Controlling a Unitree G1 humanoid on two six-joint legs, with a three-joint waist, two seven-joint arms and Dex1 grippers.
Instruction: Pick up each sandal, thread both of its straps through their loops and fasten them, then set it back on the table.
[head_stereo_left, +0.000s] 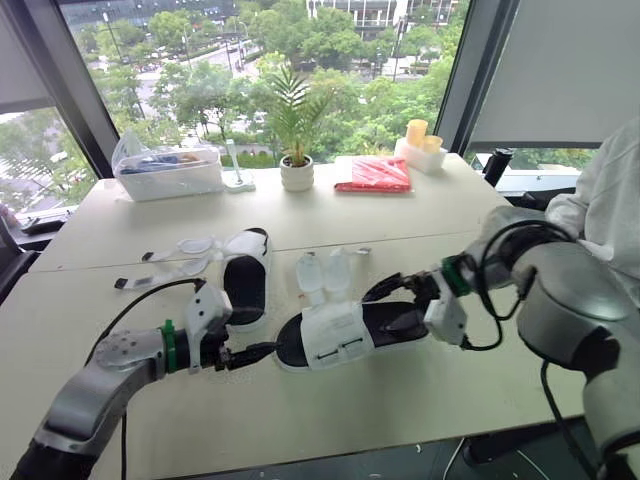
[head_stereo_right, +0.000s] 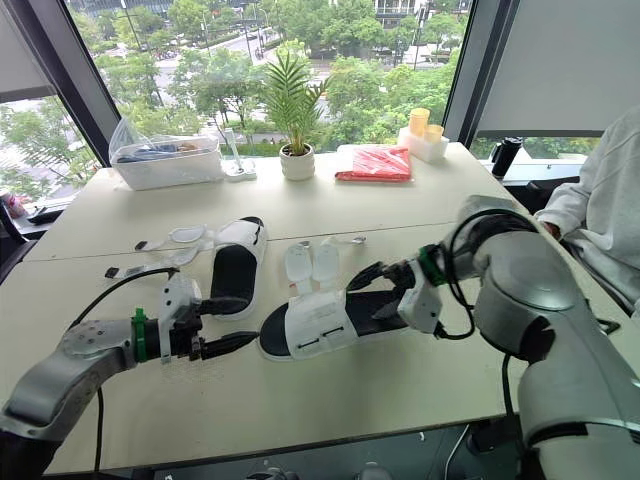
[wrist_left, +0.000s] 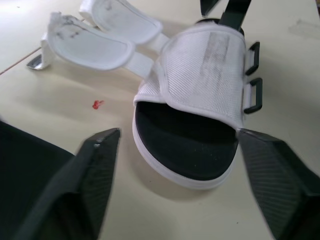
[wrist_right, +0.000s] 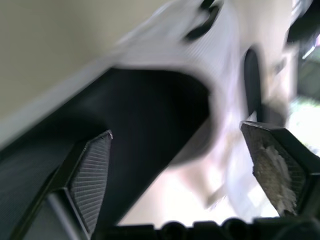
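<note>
A white mesh sandal with a black footbed (head_stereo_left: 345, 335) lies near the table's front, toe pointing to the left. Its two white straps (head_stereo_left: 325, 272) lie unfastened on the far side, and the black loops (wrist_left: 252, 75) stand empty. My left gripper (head_stereo_left: 255, 337) is open just off the toe, fingers spread wide (wrist_left: 177, 134). My right gripper (head_stereo_left: 392, 308) is open at the heel end, with the footbed (wrist_right: 150, 115) between its spread fingers. A second sandal (head_stereo_left: 247, 275) rests further back to the left, its straps (head_stereo_left: 185, 250) splayed out to the left.
Along the window edge stand a clear plastic box (head_stereo_left: 168, 170), a potted plant (head_stereo_left: 296, 150), a red packet (head_stereo_left: 373, 175) and yellow cups (head_stereo_left: 420, 140). A person in a white sleeve (head_stereo_left: 610, 200) sits at the right. A seam crosses the table (head_stereo_left: 400, 235).
</note>
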